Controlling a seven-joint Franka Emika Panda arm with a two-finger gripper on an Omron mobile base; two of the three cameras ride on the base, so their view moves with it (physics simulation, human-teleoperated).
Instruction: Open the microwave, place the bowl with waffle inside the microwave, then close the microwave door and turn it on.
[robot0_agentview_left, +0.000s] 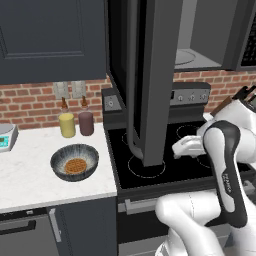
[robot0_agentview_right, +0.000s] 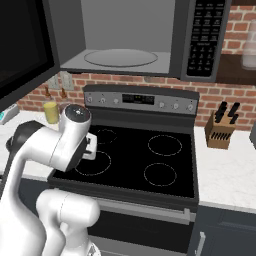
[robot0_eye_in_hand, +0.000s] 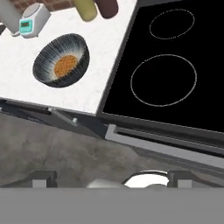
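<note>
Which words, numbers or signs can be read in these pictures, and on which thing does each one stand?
No text can be read with certainty.
Microwave keypad: rows of pale button labels, too small to read.
Stove back panel display: light marks, blurred.
Robot forearm: a small pale vertical marking, too small to read.
Kitchen scale screen: teal with dark marks, too small to read.

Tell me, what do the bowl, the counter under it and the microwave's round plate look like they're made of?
The bowl looks like glazed ceramic: dark, with pale streaks. The counter looks like polished white marble or stone, faintly veined. The microwave's round plate looks like metal or frosted glass, plain grey. All rendered, so only a guess.
</note>
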